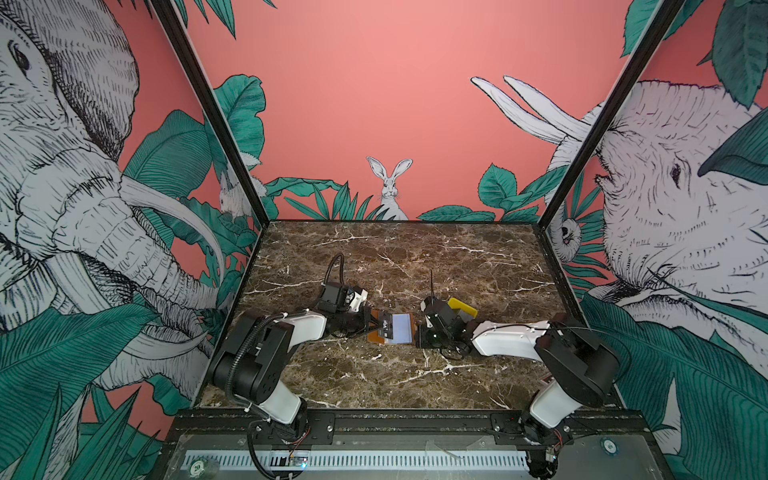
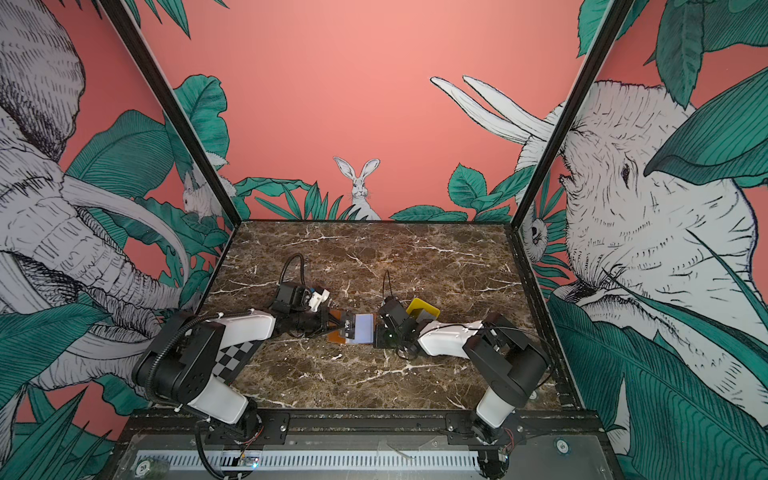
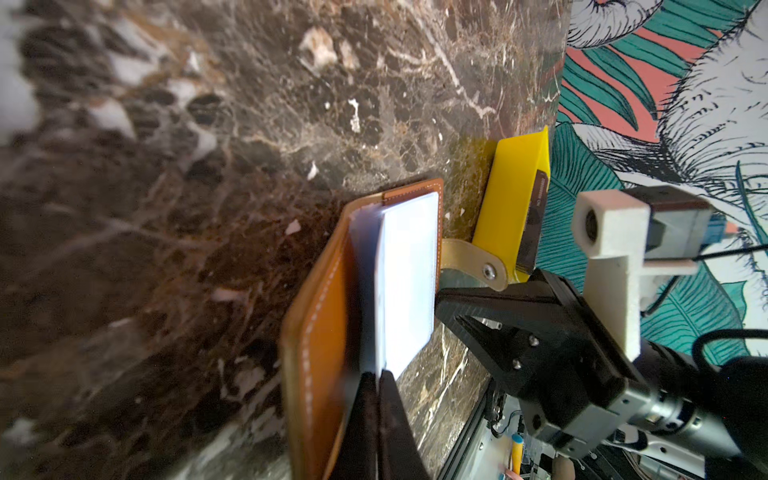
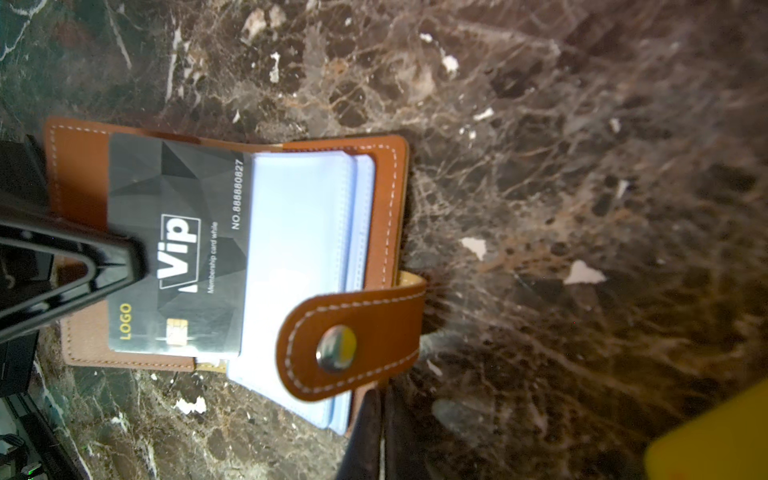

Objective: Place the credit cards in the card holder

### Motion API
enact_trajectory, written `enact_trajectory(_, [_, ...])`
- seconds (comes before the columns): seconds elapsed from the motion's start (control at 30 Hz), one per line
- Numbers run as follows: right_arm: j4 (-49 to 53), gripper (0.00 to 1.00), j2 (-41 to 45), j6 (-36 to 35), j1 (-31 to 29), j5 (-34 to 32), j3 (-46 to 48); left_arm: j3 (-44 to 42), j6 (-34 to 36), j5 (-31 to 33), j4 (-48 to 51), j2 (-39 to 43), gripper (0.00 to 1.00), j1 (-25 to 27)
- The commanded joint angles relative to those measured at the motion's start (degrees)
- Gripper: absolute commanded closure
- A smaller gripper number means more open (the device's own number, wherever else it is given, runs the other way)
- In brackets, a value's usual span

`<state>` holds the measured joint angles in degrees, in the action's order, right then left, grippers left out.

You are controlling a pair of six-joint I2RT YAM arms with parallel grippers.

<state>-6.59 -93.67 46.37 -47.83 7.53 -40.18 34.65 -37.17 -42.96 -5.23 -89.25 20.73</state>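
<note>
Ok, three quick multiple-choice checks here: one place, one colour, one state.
1. The yellow tray lies: A) left of the card holder; B) right of it; C) on top of it.
2. The holder's cover is: A) black; B) tan-brown; C) green.
3. The holder is: A) snapped shut; B) standing on edge; C) open, sleeves showing.
1 B: both top views show it right of the holder. 2 B: stitched brown leather in the wrist views. 3 C: the left gripper holds a credit card at its exposed sleeves.

Credit cards [image 3: 536,224] mostly hidden w/in yellow tray [image 3: 507,199].
</note>
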Motion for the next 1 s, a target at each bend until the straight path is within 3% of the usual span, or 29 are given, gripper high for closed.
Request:
enact_trajectory(0.0, [3.16,0.93,-1.65,-0.77,-0.35,-2.08,-0.16,-0.82,1.93,-0.15,3.23,2.39,0.97,-1.04])
enact_trajectory(0.2, [3.41,0.93,-1.81,-1.05,-0.42,-2.48,-0.24,-0.81,1.74,-0.24,3.47,2.35,0.97,-1.51])
enact_trajectory(0.47, [3.51,0.94,-2.20,-1.19,-0.50,-2.52,-0.51,-3.36,-3.03,-3.13,-4.84,0.92,0.97,-1.46])
enact_trajectory(0.97, [3.63,0.94,-2.22,-1.28,-0.55,-2.80,-0.59,-3.89,-3.52,-3.71,-7.33,-1.11,0.96,-1.40])
